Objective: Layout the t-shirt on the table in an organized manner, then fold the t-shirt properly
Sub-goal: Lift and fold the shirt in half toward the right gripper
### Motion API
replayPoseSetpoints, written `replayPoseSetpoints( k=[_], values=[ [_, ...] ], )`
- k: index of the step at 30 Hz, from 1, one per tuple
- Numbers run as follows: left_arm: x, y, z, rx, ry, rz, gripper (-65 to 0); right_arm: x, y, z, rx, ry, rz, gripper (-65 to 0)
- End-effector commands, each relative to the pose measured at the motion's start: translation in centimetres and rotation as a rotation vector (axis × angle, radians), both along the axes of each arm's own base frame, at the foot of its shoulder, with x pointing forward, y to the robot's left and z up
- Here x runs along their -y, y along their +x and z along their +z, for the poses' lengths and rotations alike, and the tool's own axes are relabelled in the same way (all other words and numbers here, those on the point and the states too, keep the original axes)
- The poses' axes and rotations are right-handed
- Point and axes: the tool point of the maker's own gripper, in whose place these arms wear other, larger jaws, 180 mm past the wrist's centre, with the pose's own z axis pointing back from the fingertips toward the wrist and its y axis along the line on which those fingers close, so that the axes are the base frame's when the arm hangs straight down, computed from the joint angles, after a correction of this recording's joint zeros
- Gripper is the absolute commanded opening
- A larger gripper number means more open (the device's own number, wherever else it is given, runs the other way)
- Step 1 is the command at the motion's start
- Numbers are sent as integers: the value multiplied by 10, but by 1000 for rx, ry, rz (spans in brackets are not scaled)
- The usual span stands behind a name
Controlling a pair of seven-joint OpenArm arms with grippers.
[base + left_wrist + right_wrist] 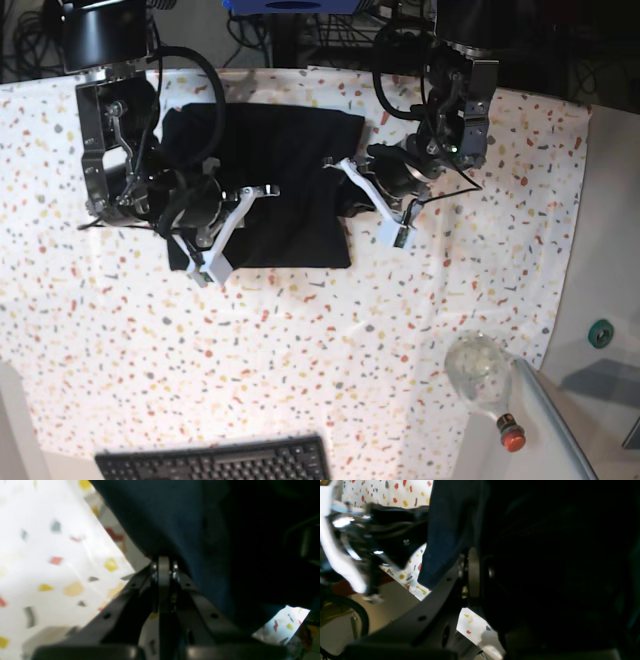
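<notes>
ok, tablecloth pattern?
White table cloth with red, yellow and grey flecks; clearest in the base view.

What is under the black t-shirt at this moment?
The speckled table shows all around the t-shirt and continues beneath it. Both the left gripper and right gripper pinch its fabric. Anything else under the dark cloth is covered.

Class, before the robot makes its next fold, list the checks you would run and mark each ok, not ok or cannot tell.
1. Left hand pinched on the t-shirt: ok, cloth sits at its closed tips.
2. Right hand gripping cloth: ok.
3. Shirt fully on the table: ok.
4. Shirt lying flat, no bunching: cannot tell, arms cover its sides.
5. Keyboard and bottle clear of the shirt: ok.
</notes>
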Motion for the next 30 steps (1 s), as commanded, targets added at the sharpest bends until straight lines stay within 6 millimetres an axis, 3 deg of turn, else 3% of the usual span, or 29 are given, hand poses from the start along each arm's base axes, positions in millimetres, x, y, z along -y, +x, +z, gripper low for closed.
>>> replayPoseSetpoints(
  k=[1,6,12,16,18,23,27,30],
  values=[
    [-4,8,10,41,-5,6,-650,-8,10,13,43,41,-2,-650],
    [-23,-1,2,22,37,1,-650,-10,10,14,43,46,-2,-650],
    [-20,-4,2,18,31,1,-650,-20,16,20,52,76,-10,-644],
    [-19,-4,2,18,28,2,-650,-24,15,20,51,82,-4,-330],
    [-24,-4,2,19,36,4,-650,-24,14,18,43,82,-3,-258],
    [-89,-4,14,38,117,111,-650,-25,11,13,25,81,-2,-279],
    [-162,-14,36,39,229,236,-650,-27,18,17,53,89,-12,-284],
    [-206,-24,56,66,308,298,-650,-48,19,24,81,94,40,-284]
  ],
)
